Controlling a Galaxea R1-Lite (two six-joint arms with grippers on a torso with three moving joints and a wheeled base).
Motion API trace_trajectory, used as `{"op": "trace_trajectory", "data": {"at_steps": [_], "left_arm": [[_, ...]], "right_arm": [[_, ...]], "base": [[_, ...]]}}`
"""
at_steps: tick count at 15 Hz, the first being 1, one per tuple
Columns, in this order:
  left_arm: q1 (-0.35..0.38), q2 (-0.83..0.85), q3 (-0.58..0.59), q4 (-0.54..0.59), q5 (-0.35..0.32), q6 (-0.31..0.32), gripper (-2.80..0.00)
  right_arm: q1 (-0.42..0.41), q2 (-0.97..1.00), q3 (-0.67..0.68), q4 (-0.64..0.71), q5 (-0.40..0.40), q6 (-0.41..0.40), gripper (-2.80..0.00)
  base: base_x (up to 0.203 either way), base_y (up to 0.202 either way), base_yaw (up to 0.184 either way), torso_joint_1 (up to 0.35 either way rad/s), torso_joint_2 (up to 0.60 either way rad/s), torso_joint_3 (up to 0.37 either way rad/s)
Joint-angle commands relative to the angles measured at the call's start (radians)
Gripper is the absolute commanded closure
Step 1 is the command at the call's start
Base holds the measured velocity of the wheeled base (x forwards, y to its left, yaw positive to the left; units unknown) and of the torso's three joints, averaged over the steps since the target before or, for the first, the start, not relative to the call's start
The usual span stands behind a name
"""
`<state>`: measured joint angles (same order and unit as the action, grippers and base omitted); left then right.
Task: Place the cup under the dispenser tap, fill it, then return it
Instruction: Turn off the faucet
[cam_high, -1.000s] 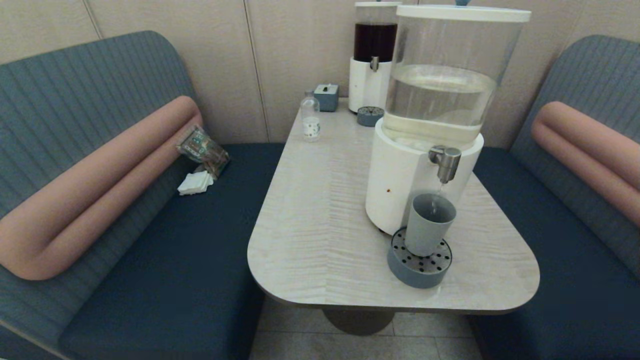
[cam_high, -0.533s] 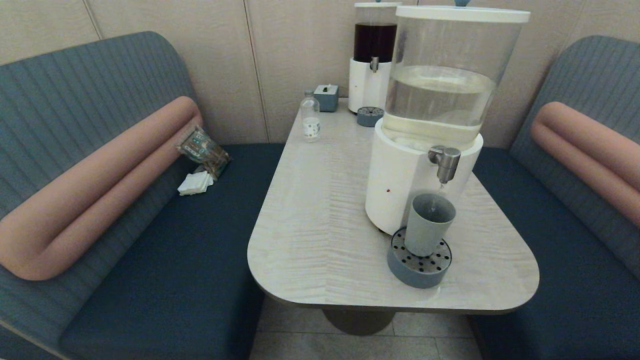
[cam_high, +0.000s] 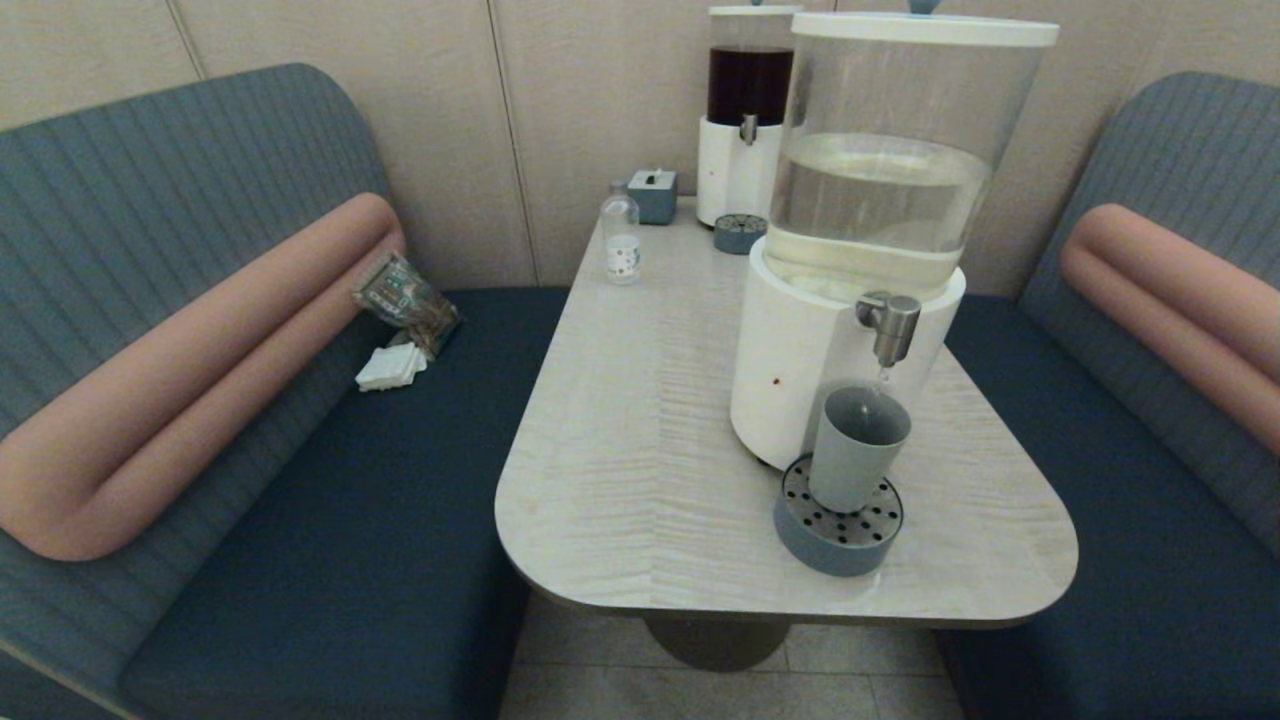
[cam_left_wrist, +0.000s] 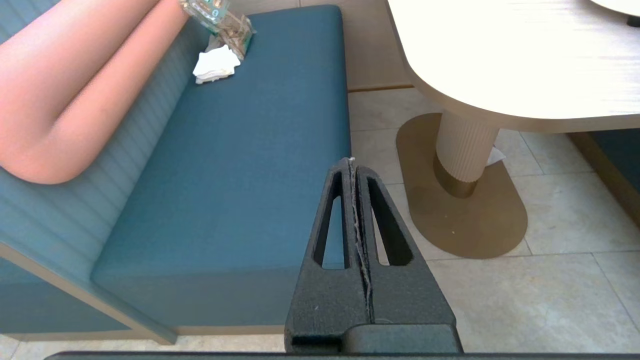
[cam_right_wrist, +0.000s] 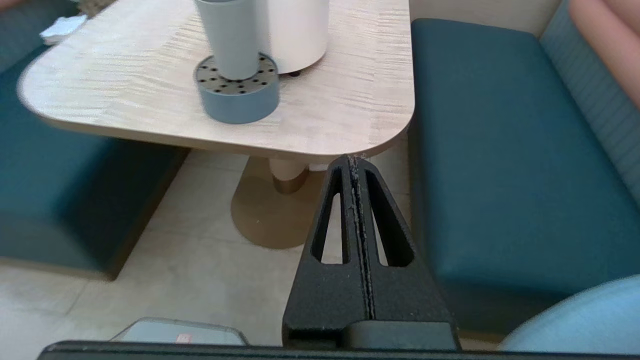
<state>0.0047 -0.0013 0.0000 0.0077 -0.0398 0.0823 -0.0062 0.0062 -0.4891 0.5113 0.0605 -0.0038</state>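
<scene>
Cup (cam_high: 858, 446) stood upright on the drip tray (cam_high: 838, 540), directly under the dispenser tap (cam_high: 889, 322), at 5 o'clock on the table (cam_high: 640, 440). Both left gripper (cam_left_wrist: 354, 161) and right gripper (cam_right_wrist: 354, 159) hung below table height, fingers pressed together, holding nothing. Best move, I'd say: wait until the fill is done, then bring the right gripper in low and spread, and grip mid-wall.

Grey-blue cup (cam_high: 858, 448); steel tap (cam_high: 890, 322); pale wood-grain table (cam_high: 640, 440).

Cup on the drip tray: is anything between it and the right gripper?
Nothing visible does. The cup stands on the drip tray near the table's front edge; the right gripper, jaws shut, hangs below that edge, over open floor.
</scene>
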Motion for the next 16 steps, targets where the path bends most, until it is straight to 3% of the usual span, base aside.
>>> {"op": "trace_trajectory", "data": {"at_steps": [1, 3, 6, 16], "left_arm": [[0.000, 0.001, 0.000, 0.000, 0.000, 0.001, 0.00], [0.000, 0.001, 0.000, 0.000, 0.000, 0.001, 0.00], [0.000, 0.001, 0.000, 0.000, 0.000, 0.001, 0.00], [0.000, 0.001, 0.000, 0.000, 0.000, 0.001, 0.00]], "right_arm": [[0.000, -0.004, 0.197, -0.262, -0.008, -0.006, 0.00], [0.000, -0.004, 0.375, -0.512, -0.028, -0.024, 0.00], [0.000, -0.003, 0.491, -0.690, -0.056, -0.050, 0.00], [0.000, -0.003, 0.491, -0.506, -0.054, -0.021, 0.00]], "base": [[0.000, 0.000, 0.000, 0.000, 0.00, 0.000], [0.000, 0.000, 0.000, 0.000, 0.00, 0.000], [0.000, 0.000, 0.000, 0.000, 0.00, 0.000], [0.000, 0.000, 0.000, 0.000, 0.00, 0.000]]}}
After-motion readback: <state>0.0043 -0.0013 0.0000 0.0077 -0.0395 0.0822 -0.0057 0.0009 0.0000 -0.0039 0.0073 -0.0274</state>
